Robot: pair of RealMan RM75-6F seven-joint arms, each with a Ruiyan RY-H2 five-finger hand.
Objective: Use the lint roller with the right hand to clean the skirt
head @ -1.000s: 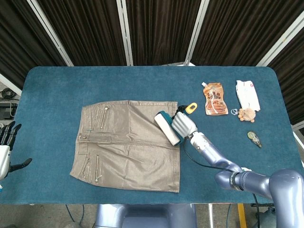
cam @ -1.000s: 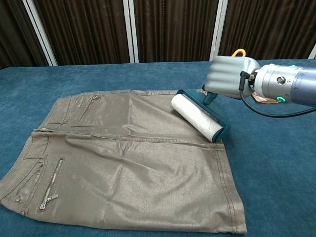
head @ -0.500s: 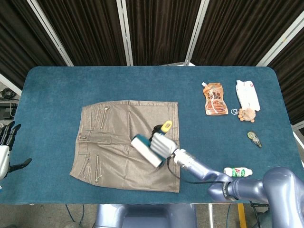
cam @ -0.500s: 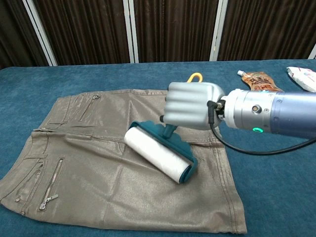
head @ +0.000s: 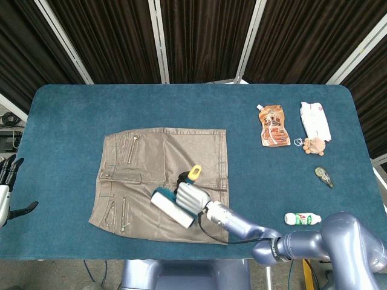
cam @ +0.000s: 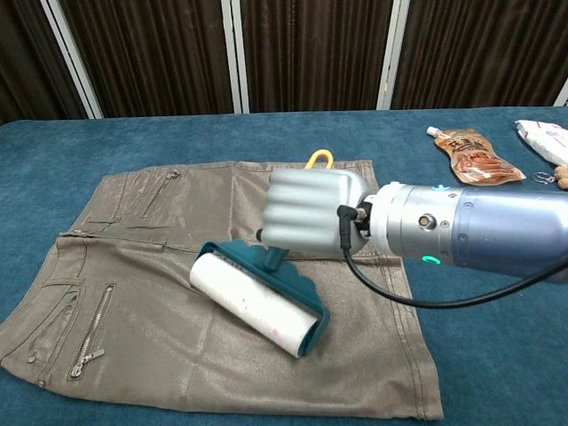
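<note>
A brown skirt (head: pixel 145 163) (cam: pixel 160 240) with zip pockets lies flat on the blue table. My right hand (head: pixel 192 196) (cam: pixel 306 213) grips the lint roller's handle, whose yellow loop (head: pixel 195 171) (cam: pixel 319 159) sticks up behind the fingers. The roller's white drum (head: pixel 170 209) (cam: pixel 251 303), in its teal frame, rests on the skirt's near middle part. My left hand (head: pixel 7 181) hangs off the table's left edge in the head view, fingers spread and holding nothing.
At the table's far right lie an orange pouch (head: pixel 274 125) (cam: pixel 470 149), a white packet (head: pixel 315 119), a small tan toy (head: pixel 314 145), a small bottle (head: pixel 303 218) and a small oval item (head: pixel 324 176). Dark curtains stand behind.
My right hand has drawn the roller across the skirt from its far right edge toward the near middle. The left hand has stayed put.
</note>
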